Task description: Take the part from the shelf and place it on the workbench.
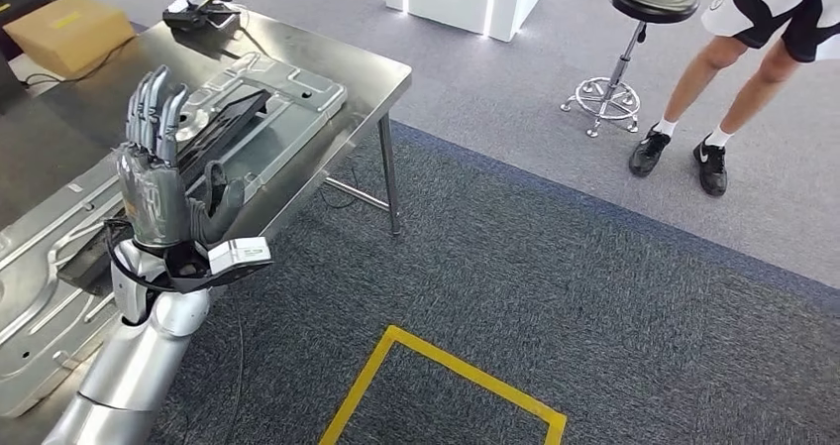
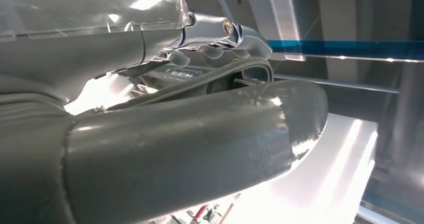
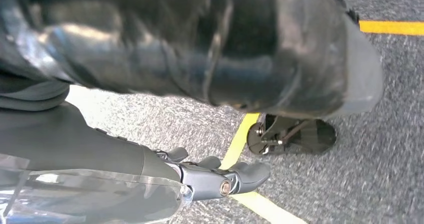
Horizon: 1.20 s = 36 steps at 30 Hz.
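Near left, our left hand [image 1: 163, 182] is raised over the workbench [image 1: 327, 68] edge, fingers straight and apart, holding nothing; right hand [image 3: 210, 176] hangs over the carpet, fingers loosely curled, empty. The part [image 1: 213, 133], a dark flat piece, lies on the bench's stamped metal panel [image 1: 287, 103], so placement looks done; we only need to retract. Far right, 1 person [image 1: 753, 49] stands by a stool [image 1: 634, 39].

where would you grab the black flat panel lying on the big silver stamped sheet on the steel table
Probably the black flat panel by its raised long edge facing the table's open side, coming from that side. It lies tilted on the silver stamped sheet, so fingers could likely slip under there. The left hand hovers nearby, holding nothing.
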{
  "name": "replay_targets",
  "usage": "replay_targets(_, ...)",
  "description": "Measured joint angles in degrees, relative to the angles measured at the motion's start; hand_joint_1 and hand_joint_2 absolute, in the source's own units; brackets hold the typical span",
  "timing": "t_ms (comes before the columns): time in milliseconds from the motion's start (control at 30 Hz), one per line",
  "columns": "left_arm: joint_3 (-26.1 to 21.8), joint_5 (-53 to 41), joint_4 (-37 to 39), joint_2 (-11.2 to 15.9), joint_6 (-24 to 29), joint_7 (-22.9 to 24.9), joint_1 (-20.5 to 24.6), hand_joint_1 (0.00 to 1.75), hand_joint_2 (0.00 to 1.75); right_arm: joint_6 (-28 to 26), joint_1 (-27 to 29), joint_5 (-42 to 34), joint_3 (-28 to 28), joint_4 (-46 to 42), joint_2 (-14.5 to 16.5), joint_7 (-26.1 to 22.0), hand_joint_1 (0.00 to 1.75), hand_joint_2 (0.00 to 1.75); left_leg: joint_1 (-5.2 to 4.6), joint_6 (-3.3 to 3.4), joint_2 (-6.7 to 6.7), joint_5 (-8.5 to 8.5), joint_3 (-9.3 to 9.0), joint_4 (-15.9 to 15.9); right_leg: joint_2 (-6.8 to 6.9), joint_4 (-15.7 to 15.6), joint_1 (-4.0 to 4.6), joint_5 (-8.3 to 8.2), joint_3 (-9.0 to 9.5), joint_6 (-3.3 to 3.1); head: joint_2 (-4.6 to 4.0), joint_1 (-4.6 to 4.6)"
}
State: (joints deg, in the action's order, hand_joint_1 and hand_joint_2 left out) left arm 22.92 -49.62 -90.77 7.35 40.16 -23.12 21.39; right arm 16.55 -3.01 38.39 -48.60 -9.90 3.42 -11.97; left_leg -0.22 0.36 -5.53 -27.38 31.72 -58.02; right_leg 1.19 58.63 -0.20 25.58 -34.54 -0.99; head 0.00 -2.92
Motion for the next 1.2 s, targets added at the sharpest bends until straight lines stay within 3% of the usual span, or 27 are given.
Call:
replay_targets(33,-0.01,0.02,-0.07,-0.02,0.0,0.0,0.02,0.0,0.0,0.01,0.0,-0.01,-0.03,0.0,-0.01,0.01,0.0,0.0,0.11,-0.34,1.06,-0.91,0.4,-1.11,-0.48,-0.28,-0.21,-0.25,0.06,-0.32,0.0,-0.01)
replay_targets(100,-0.04,0.1,-0.15,0.07,0.01,0.02,-0.12,0.0,0.0,0.03,-0.05,-0.02,-0.06,-0.01,-0.03,0.01,0.0,0.0,0.43,-0.93,3.87,-4.38,2.86,-6.88,-1.39,-0.56,-0.43,-0.59,0.04,-0.77,0.0,-0.02)
replay_targets(167,-0.06,0.46,-0.15,0.15,0.01,0.03,-0.48,0.0,0.0,0.11,-0.11,-0.04,-0.09,-0.02,-0.07,0.01,0.0,0.0,0.66,-1.29,4.93,-7.43,6.14,-14.06,-2.57,-0.46,-0.4,-0.73,-0.24,-0.94,0.0,-0.02)
replay_targets(200,-0.06,0.85,-0.18,0.17,0.01,0.02,-0.66,0.0,0.0,0.17,-0.11,-0.05,-0.11,-0.01,-0.07,0.01,0.0,0.0,0.78,-1.4,5.03,-7.57,6.85,-15.64,-3.25,-0.33,-0.4,-0.76,-0.35,-0.94,0.0,-0.02)
replay_targets(233,-0.06,1.47,-0.27,0.17,0.01,-0.04,-0.78,0.0,0.0,0.22,-0.1,-0.05,-0.14,-0.01,-0.07,0.01,0.0,0.0,0.92,-1.49,5.1,-6.61,6.52,-15.05,-3.99,-0.15,-0.43,-0.77,-0.45,-0.9,0.0,-0.02)
replay_targets(267,-0.06,2.3,-0.48,0.17,-0.01,-0.15,-0.86,0.0,0.0,0.25,-0.08,-0.05,-0.17,0.0,-0.06,0.01,0.0,0.0,1.13,-1.55,5.45,-4.76,5.14,-12.36,-4.74,0.09,-0.48,-0.75,-0.51,-0.79,0.0,-0.02)
replay_targets(333,-0.07,4.49,-1.17,0.17,-0.15,-0.57,-0.97,0.0,0.0,0.25,-0.09,-0.05,-0.3,0.0,-0.05,-0.01,0.0,0.0,1.65,-1.58,8.25,-1.53,1.52,-4.78,-6.13,0.66,-0.54,-0.68,-0.81,-0.31,-0.01,-0.02)
replay_targets(400,-0.13,6.68,-2.07,0.18,-0.59,-1.14,-1.28,0.0,0.0,0.23,-0.14,-0.05,-0.43,0.0,-0.05,-0.02,0.0,0.0,1.82,-1.32,10.69,-0.72,-0.09,-1.04,-7.44,0.95,-0.66,-0.94,-1.51,0.55,-0.01,-0.01)
replay_targets(467,-0.18,8.86,-3.16,0.12,-1.49,-1.82,-1.66,0.0,0.0,0.17,0.0,-0.06,-0.54,0.0,-0.05,-0.03,0.0,0.0,1.57,-0.64,10.07,-0.61,-0.11,-0.77,-8.87,0.72,-0.89,-1.49,-2.08,1.54,-0.01,-0.01)
replay_targets(500,-0.19,10.15,-3.8,0.02,-2.09,-2.22,-1.79,0.0,0.0,0.09,0.11,-0.08,-0.6,0.0,-0.06,-0.03,0.0,0.0,1.54,-0.15,9.27,-0.36,-0.17,-0.5,-8.73,0.88,-0.96,-1.47,-2.29,1.85,-0.01,0.0)
replay_targets(567,-0.19,12.92,-5.3,-0.16,-3.42,-3.15,-2.27,0.0,0.0,-0.08,0.13,-0.14,-0.77,0.0,-0.07,-0.03,0.0,0.0,1.51,0.91,7.53,0.1,-0.37,0.14,-6.06,3.55,-0.81,0.31,-3.62,2.17,-0.01,0.07)
replay_targets(633,-0.19,15.76,-6.93,-0.23,-4.79,-4.11,-3.37,0.0,0.0,-0.17,0.06,-0.17,-0.91,0.0,-0.07,-0.02,0.0,0.0,1.18,1.55,5.71,0.24,-0.35,0.37,-2.75,10.23,-0.68,4.04,-6.68,2.3,-0.01,0.14)
replay_targets(700,-0.19,18.54,-8.5,-0.33,-6.14,-5.02,-4.75,0.0,0.0,-0.21,0.11,-0.17,-0.96,0.0,-0.06,0.01,0.0,0.0,0.84,1.69,3.85,0.18,-0.24,0.32,-1.83,15.6,-0.71,6.03,-8.94,2.4,-0.01,0.14)
replay_targets(733,-0.18,20.07,-9.26,-0.4,-6.85,-5.39,-5.34,0.0,0.0,-0.26,0.17,-0.14,-0.96,0.0,-0.05,-0.01,0.0,0.0,0.72,1.71,2.99,0.14,-0.23,0.3,-1.66,15.57,-0.7,5.58,-8.63,2.36,0.0,0.14)
replay_targets(767,-0.18,21.8,-9.98,-0.49,-7.6,-5.73,-5.83,0.0,0.0,-0.33,0.23,-0.09,-0.97,0.0,-0.05,-0.06,0.0,0.0,0.63,1.69,2.19,0.07,-0.25,0.28,-1.36,13.28,-0.65,4.27,-7.11,2.23,0.0,0.14)
replay_targets(867,-0.17,26.25,-11.97,-0.69,-9.32,-6.43,-7.02,0.0,0.0,-0.52,0.24,0.11,-0.97,0.0,-0.07,-0.34,0.0,0.0,0.29,1.28,0.3,-0.28,-0.45,0.18,1.37,2.56,0.07,0.82,-0.76,1.23,0.0,0.13)
replay_targets(900,-0.18,27.25,-12.44,-0.72,-9.79,-6.63,-7.31,0.0,0.0,-0.58,0.26,0.15,-0.98,0.0,-0.07,-0.4,0.0,0.0,0.22,1.01,-0.17,-0.39,-0.51,0.14,1.89,0.9,0.36,0.62,0.09,0.88,0.0,0.11)
replay_targets(967,-0.19,30.08,-13.2,-0.83,-11.51,-7.34,-7.95,0.0,0.0,-0.76,0.42,0.16,-1.01,0.0,-0.07,-0.51,0.0,0.0,0.19,0.43,-1.04,-0.53,-0.74,0.2,1.18,0.31,0.61,0.58,0.06,0.36,0.0,0.12)
replay_targets(1000,-0.23,32.51,-13.63,-0.89,-12.91,-7.87,-8.42,0.0,0.0,-0.89,0.52,0.12,-1.05,0.0,-0.01,-0.58,0.0,0.0,0.28,0.08,-0.88,-0.72,-0.84,0.08,0.62,0.07,0.48,0.43,0.16,0.09,0.0,0.11)
replay_targets(1067,-0.46,37.39,-14.65,-0.98,-15.66,-8.87,-9.81,0.0,0.0,-1.03,0.57,0.03,-1.21,0.0,0.11,-0.72,0.0,0.0,0.45,-0.5,1.48,-2.56,-0.07,-2.23,-0.44,-0.51,0.05,0.07,0.48,-0.53,-0.01,0.1)
replay_targets(1133,-0.83,40.38,-15.53,-0.97,-17.29,-9.5,-11.58,0.0,0.0,-1.05,0.53,-0.05,-1.37,0.0,0.19,-0.8,0.0,0.0,0.67,-0.82,4.35,-6.32,2.94,-8.89,-1.57,-0.69,-0.14,-0.1,0.53,-0.95,-0.01,0.09)
replay_targets(1200,-1.03,41.27,-16.02,-0.95,-17.81,-9.72,-13.06,0.0,0.0,-1.05,0.52,-0.11,-1.44,0.0,0.19,-0.82,0.0,0.0,0.8,-1.01,5.03,-8.63,6.1,-15.38,-2.91,-0.51,-0.12,-0.13,0.38,-1.04,0.0,0.09)
